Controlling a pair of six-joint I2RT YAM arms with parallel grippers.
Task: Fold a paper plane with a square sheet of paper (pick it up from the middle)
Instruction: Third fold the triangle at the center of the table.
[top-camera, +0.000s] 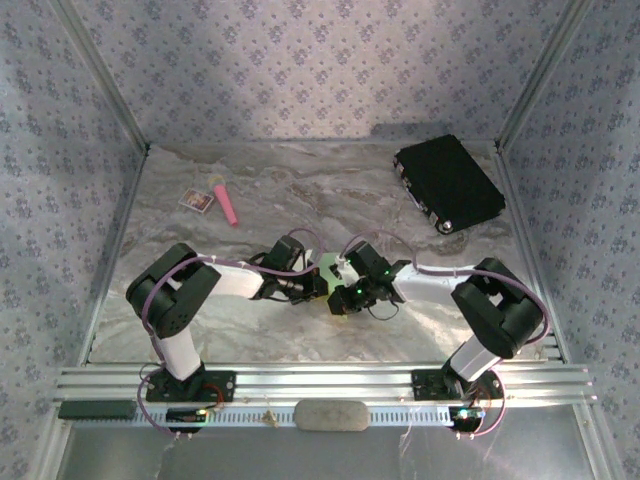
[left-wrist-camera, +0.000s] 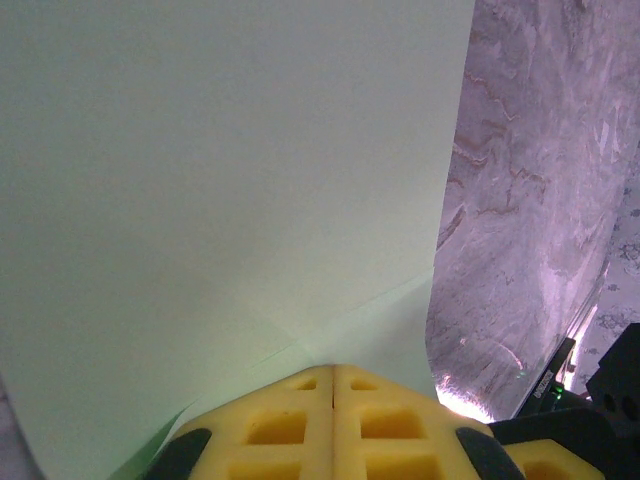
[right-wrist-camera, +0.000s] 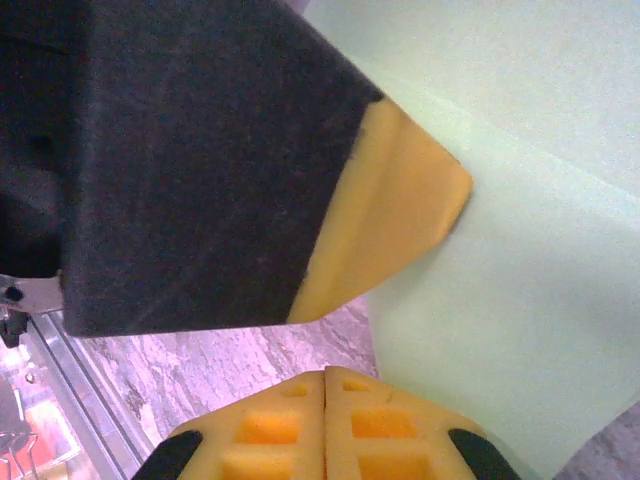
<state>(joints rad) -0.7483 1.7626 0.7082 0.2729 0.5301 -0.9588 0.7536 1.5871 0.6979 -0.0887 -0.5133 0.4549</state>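
Note:
The square sheet of paper (top-camera: 327, 267), lime-green with faint creases, is held up between the two arms at the table's centre. My left gripper (top-camera: 312, 284) is shut on it: in the left wrist view the sheet (left-wrist-camera: 220, 180) rises straight out of the closed yellow fingertips (left-wrist-camera: 333, 368). My right gripper (top-camera: 343, 292) is shut too, its pads pressed together (right-wrist-camera: 326, 374). The paper (right-wrist-camera: 520, 250) lies just right of its tip and passes behind the right finger; none shows in the seam. One of the left gripper's fingers (right-wrist-camera: 390, 220) presses on the sheet's edge just above.
A black case (top-camera: 448, 183) lies at the back right. A pink stick (top-camera: 226, 203) and a small white card (top-camera: 197, 201) lie at the back left. Patterned walls enclose the marble table (top-camera: 300, 200); an aluminium rail (top-camera: 320, 381) runs along the near edge.

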